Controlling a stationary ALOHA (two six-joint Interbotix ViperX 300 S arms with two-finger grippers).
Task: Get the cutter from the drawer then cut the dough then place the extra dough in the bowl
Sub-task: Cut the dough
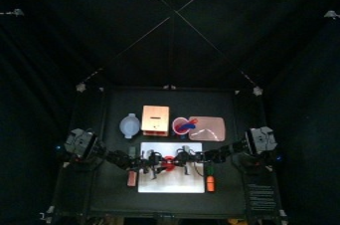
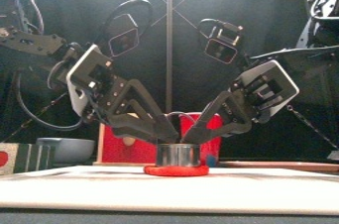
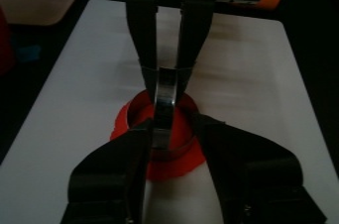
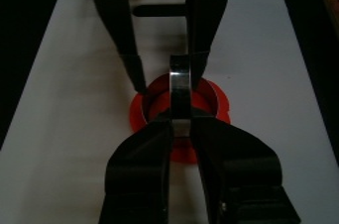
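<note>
1. Your black table (image 1: 113, 201) spreads out on all sides of the white cutting board (image 1: 180, 181).
2. Near the board's middle, the red dough (image 2: 157, 169) lies flat, and the round metal cutter (image 2: 179, 155) stands upright on it.
3. The right gripper (image 2: 203, 141) leans in over the board's right side, and you see its jaws drawn together on the cutter's top.
4. The left gripper (image 2: 162, 141) leans in over the board's left side and touches the cutter. You cannot tell whether it is clamped on the cutter or loose.
5. Behind the board stand the blue-grey bowl (image 1: 129, 124), the wooden box (image 1: 155, 121) and the pink tray (image 1: 217, 132), in that order from left to right.
</note>
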